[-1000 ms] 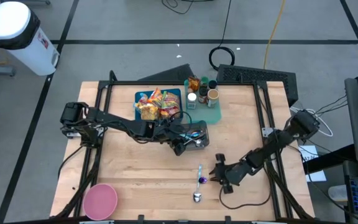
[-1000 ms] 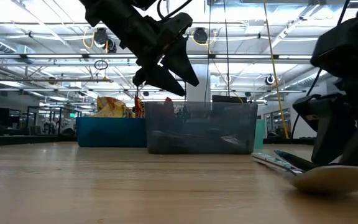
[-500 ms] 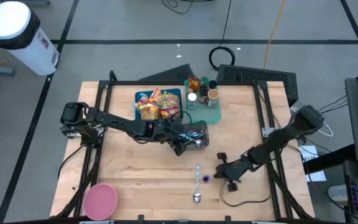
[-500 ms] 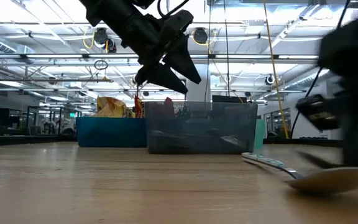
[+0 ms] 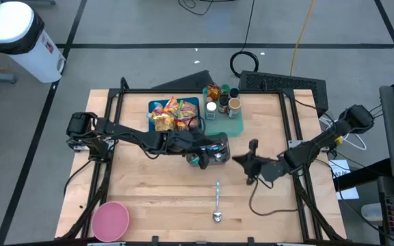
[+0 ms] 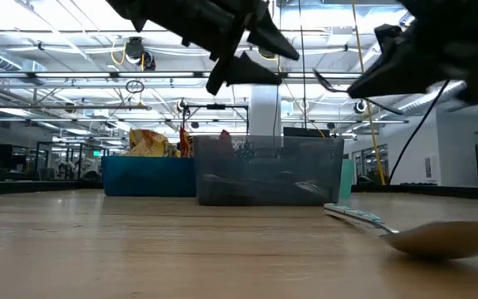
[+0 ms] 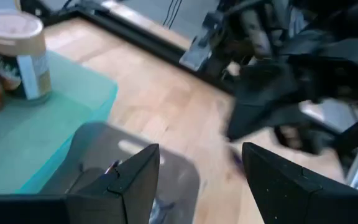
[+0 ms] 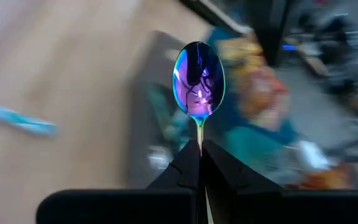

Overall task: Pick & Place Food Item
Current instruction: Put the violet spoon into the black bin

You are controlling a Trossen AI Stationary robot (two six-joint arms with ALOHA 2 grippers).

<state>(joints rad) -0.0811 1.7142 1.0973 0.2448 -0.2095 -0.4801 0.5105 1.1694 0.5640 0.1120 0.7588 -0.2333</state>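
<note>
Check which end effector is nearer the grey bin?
Left. The left end effector hovers at the grey bin, over its near-left edge. The right end effector, shut on a small iridescent spoon, is off to the bin's right, apart.

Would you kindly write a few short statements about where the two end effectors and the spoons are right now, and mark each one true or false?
1. The right end effector is shut on the iridescent spoon. True.
2. A second spoon lies on the wooden table. True.
3. The left end effector grips a snack bag. False: its fingers are apart and empty, above the grey bin.
4. The pink bowl sits inside the blue bin. False: it rests at the table's front left corner.
5. The blue bin holds snack bags. True.
</note>
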